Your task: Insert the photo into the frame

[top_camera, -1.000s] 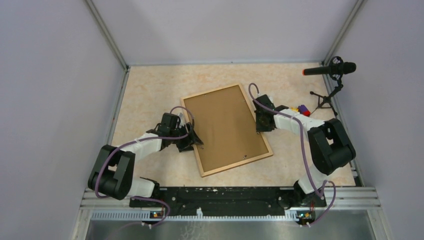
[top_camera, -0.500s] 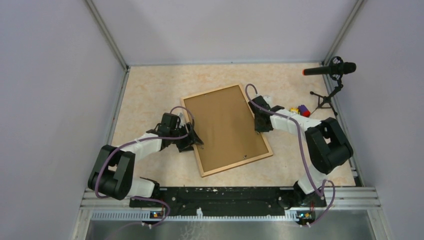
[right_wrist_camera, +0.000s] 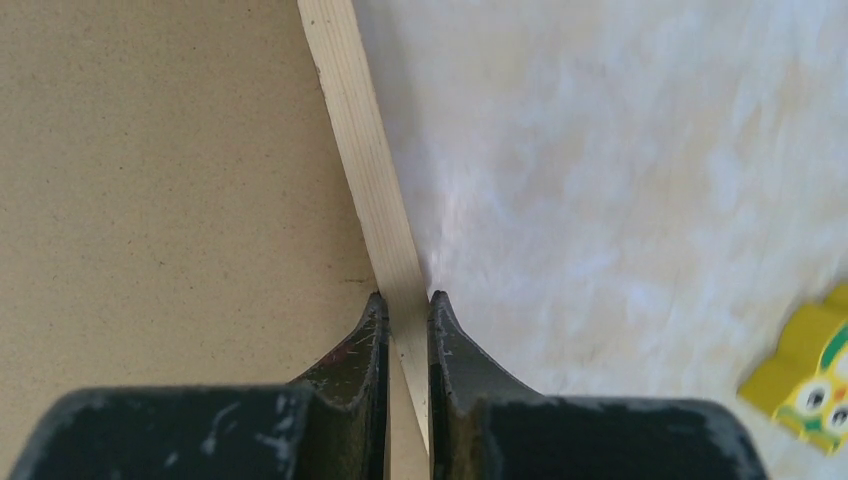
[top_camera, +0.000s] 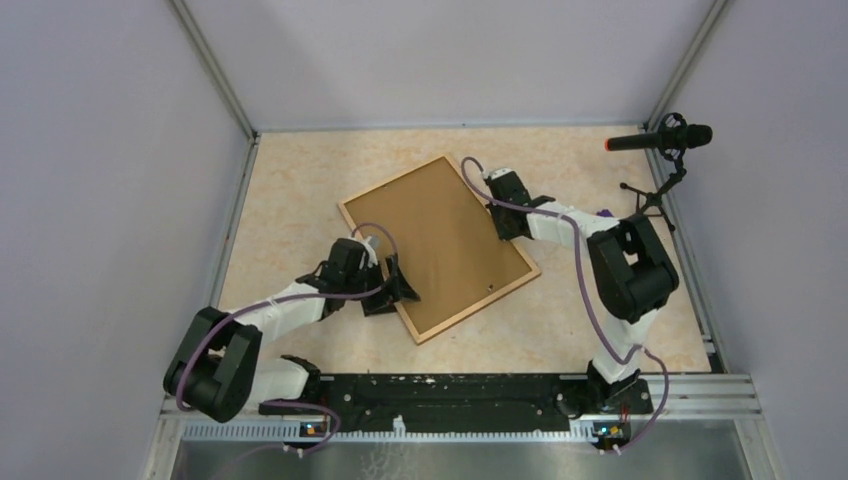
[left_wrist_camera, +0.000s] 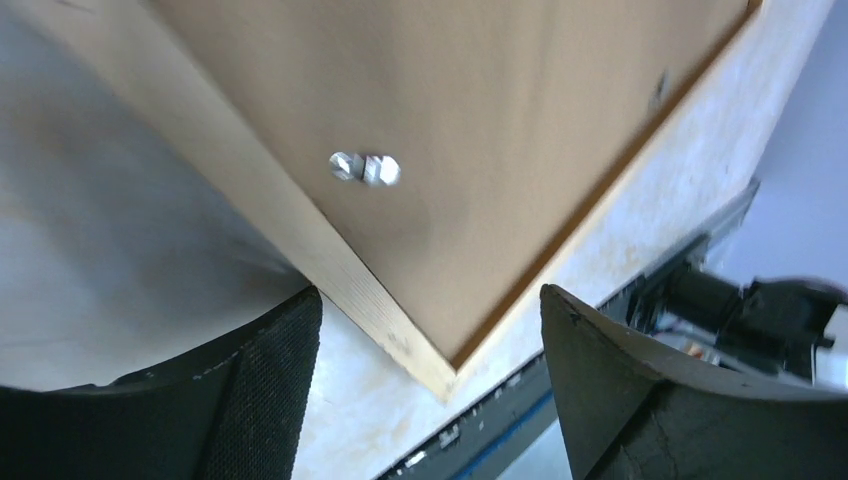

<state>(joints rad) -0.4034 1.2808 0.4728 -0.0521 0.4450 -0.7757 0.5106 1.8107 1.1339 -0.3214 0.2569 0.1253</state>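
Note:
The frame [top_camera: 480,306] lies face down and askew in the middle of the table, its brown backing board [top_camera: 440,245] facing up. The photo is hidden. My right gripper [top_camera: 508,230] is shut on the frame's right rail; in the right wrist view the pale wood rail [right_wrist_camera: 355,120] runs between the pinching jaws [right_wrist_camera: 405,298], with the backing board [right_wrist_camera: 160,150] to the left. My left gripper [top_camera: 398,288] stands open at the frame's left rail, near its front corner. In the left wrist view that corner [left_wrist_camera: 430,365] sits between the spread fingers [left_wrist_camera: 430,295], touching neither.
A microphone on a small tripod [top_camera: 660,140] stands at the back right. A yellow owl toy [right_wrist_camera: 810,385] lies on the table right of the frame. A metal tab [left_wrist_camera: 365,168] shows on the backing board. Walls close in on three sides; a black rail [top_camera: 450,390] runs along the near edge.
The right gripper shut on the frame's right rail and moved back and left, turning the frame counter-clockwise. The left gripper opened wider and shifted slightly nearer.

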